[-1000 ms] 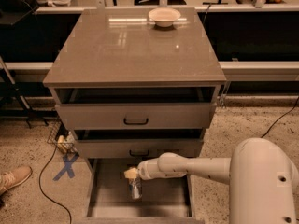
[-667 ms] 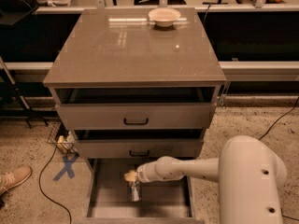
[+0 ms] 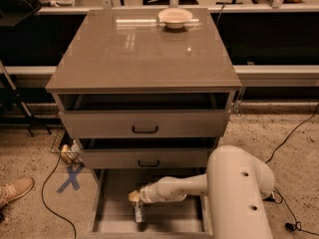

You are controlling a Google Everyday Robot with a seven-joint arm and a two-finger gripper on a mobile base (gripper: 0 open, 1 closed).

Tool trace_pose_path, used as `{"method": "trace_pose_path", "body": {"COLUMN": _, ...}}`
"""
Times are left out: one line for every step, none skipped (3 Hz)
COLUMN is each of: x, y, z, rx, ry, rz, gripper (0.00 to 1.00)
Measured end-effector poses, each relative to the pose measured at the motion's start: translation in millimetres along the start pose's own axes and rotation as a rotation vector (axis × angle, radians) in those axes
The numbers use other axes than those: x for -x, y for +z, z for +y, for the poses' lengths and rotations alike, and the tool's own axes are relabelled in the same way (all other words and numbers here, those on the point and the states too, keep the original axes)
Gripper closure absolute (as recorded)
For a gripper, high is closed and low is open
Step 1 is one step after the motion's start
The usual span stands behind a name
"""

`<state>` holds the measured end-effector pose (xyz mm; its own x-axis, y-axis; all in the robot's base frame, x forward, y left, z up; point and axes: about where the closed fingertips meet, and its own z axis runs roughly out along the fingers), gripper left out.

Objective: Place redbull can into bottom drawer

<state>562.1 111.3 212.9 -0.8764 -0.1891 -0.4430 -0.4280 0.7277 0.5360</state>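
The bottom drawer [image 3: 172, 219] is pulled open at the foot of the grey cabinet, and its flat grey floor shows. My gripper [image 3: 133, 197] reaches into it from the right on a white arm, over the left part of the floor. It is opening at the top of the redbull can [image 3: 138, 212]. The slim silver can is upright just below the fingers, low in the drawer. I cannot tell whether its base touches the floor.
Two shallower drawers with black handles [image 3: 145, 130] sit partly open above. A cream bowl [image 3: 175, 17] stands at the back of the cabinet top. A cable and a blue tape cross [image 3: 70, 177] lie on the floor at left, near a shoe [image 3: 15, 190].
The arm has swung nearer and lower. The gripper and the can have moved down and slightly left inside the bottom drawer.
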Motion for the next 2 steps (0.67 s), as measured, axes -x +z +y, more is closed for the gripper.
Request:
{"method": "trace_pose_path", "body": {"x": -10, "y": 24, "z": -4, "rx": 0.037, "ry": 0.050, "rz": 0.008, "gripper": 0.51}}
{"method": "trace_pose_path", "body": {"x": -17, "y": 40, "z": -9, "rx": 0.072, "ry": 0.085, "rz": 0.018, "gripper": 0.28}}
